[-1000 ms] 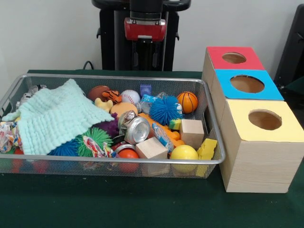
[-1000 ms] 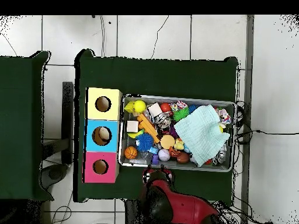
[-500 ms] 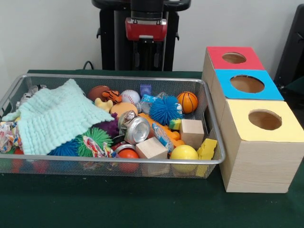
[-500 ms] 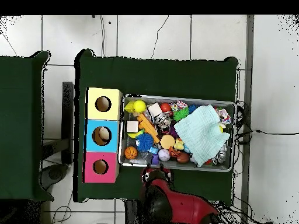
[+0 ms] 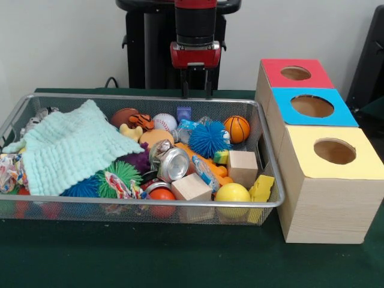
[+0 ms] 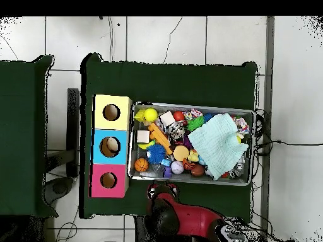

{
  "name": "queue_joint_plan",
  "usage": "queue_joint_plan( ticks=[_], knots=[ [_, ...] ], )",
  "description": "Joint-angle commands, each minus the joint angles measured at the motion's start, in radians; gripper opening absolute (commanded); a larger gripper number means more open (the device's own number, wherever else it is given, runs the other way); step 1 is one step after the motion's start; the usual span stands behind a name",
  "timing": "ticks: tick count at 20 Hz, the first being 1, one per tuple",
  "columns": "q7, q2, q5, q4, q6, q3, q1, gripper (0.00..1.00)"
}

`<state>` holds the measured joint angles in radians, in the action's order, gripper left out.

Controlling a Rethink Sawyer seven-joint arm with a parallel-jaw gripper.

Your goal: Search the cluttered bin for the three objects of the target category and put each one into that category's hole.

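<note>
Table: green cloth (image 5: 180, 258) – wire bin (image 5: 180, 204) beside three holed boxes (image 5: 327, 180).
Gripper (image 5: 196, 90): jaws apart, empty – poised behind bin, likely to search.

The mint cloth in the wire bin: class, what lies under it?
The mint cloth covers the bin's left part. Spiky blue and green balls poke out at its lower edge; anything fully beneath it is hidden.

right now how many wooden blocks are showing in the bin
2: one wooden block toward the bin's box-side end, another wooden block against the near rim. The cloth may hide more.
</note>
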<state>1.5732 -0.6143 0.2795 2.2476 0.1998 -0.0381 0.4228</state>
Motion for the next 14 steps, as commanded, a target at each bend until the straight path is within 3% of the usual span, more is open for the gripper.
queue_joint_plan(
  ticks=[1, 8, 14],
  knots=[
    [0.177, 0.104, -0.011, -0.172, 0.104, -0.048, 0.008, 1.0],
    [0.16, 0.096, -0.01, -0.189, 0.077, -0.063, 0.022, 1.0],
    [0.166, 0.137, -0.015, -0.216, 0.14, -0.041, -0.001, 1.0]
  ],
)
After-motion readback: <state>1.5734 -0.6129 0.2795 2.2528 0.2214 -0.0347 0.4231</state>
